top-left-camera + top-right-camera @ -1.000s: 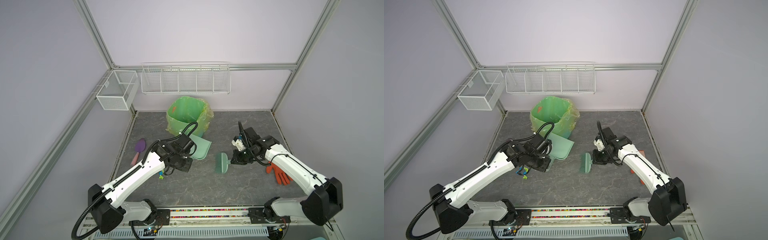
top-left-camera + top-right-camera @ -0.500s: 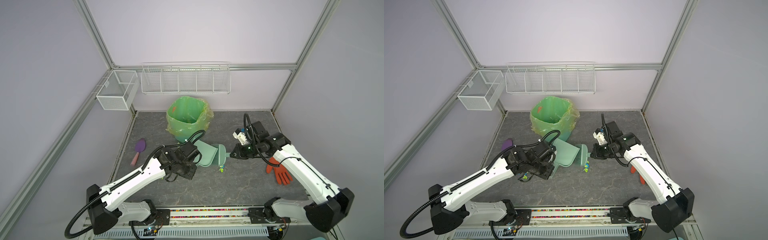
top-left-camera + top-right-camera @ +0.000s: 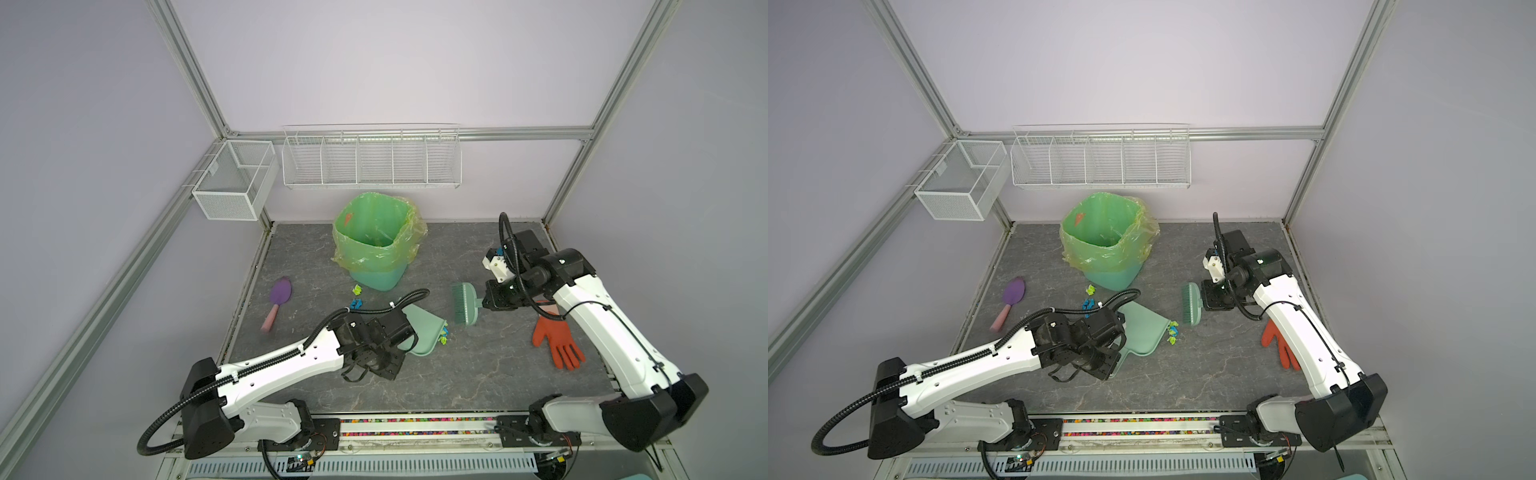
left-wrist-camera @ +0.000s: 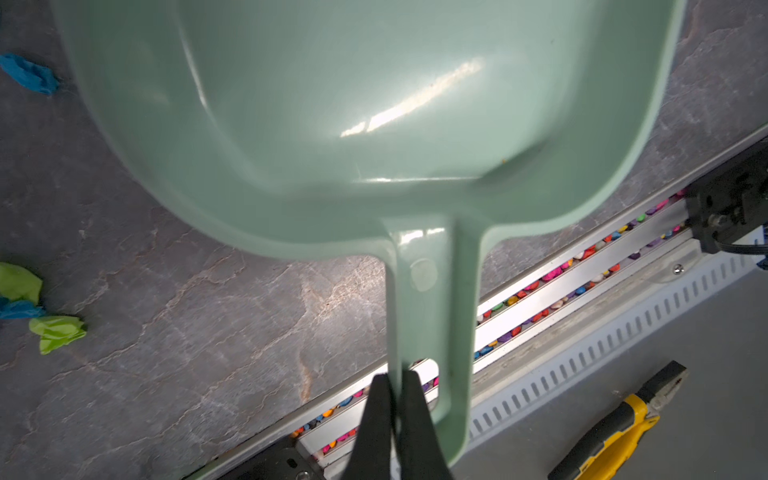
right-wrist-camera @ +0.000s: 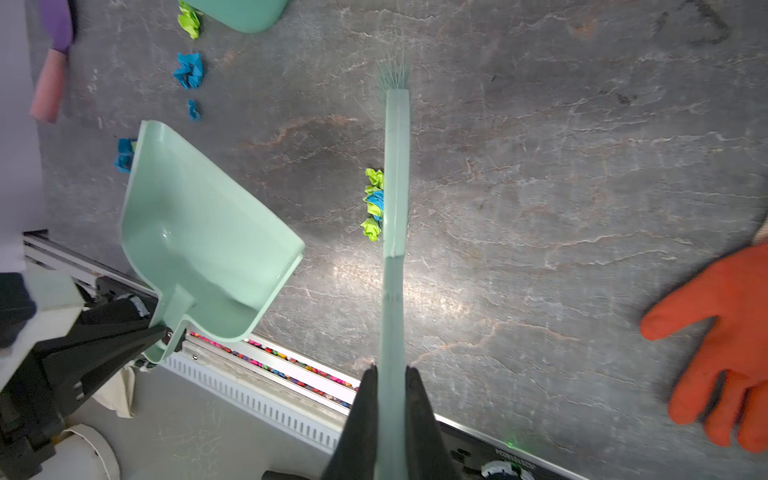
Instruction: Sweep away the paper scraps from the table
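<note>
I had the left gripper (image 4: 395, 388) clenched on the edge of the dustpan (image 3: 422, 332) handle, with the pan's mouth turned toward the right arm so anything pushed across would run into it. The right gripper (image 5: 390, 374) was clamped on the brush (image 3: 465, 309) handle, bristles facing the pan. Between the two, just beside the pan's lip, a small knot of blue and lime scraps (image 3: 444, 336) lay on the table (image 3: 457, 386). Whether that lip actually touched the surface I couldn't tell. More scraps lay loose between the pan and the bin (image 3: 376, 245), behind the pan's mouth, so by my reckoning they would need a separate pass. The glove (image 3: 557, 345) lay near the right arm, clear of the sweep line. The pan looked empty inside, so I judged the job barely begun; the next call was a short stroke toward the pan.
</note>
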You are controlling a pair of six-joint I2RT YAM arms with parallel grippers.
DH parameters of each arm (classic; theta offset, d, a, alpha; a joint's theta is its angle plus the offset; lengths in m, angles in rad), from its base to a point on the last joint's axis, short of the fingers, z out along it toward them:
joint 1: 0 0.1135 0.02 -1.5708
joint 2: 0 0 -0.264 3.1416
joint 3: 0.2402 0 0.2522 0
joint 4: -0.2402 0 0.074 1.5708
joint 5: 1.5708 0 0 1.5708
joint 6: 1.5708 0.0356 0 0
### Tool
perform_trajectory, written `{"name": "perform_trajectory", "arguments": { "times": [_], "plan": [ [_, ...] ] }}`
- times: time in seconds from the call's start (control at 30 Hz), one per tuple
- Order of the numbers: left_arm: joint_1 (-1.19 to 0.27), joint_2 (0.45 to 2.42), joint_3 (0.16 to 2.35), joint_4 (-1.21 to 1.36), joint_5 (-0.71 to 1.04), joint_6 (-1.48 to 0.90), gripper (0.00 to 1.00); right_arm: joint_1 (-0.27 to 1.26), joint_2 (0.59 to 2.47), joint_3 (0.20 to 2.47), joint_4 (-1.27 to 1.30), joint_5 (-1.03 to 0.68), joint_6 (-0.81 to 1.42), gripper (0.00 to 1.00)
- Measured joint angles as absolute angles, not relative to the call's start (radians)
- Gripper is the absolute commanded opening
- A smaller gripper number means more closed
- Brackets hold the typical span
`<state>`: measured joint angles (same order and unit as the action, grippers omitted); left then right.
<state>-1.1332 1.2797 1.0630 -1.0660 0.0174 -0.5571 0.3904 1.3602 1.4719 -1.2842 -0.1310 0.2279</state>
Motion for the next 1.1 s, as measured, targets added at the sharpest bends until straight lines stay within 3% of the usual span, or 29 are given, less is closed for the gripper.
{"name": "perform_trajectory", "arguments": {
  "times": [1.1],
  "plan": [
    [-1.227,1.412,0.912,-0.864,0.145,-0.640,0.00,0.413,1.620,1.617,-1.370,-0.064,0.129,0.07]
  ]
}}
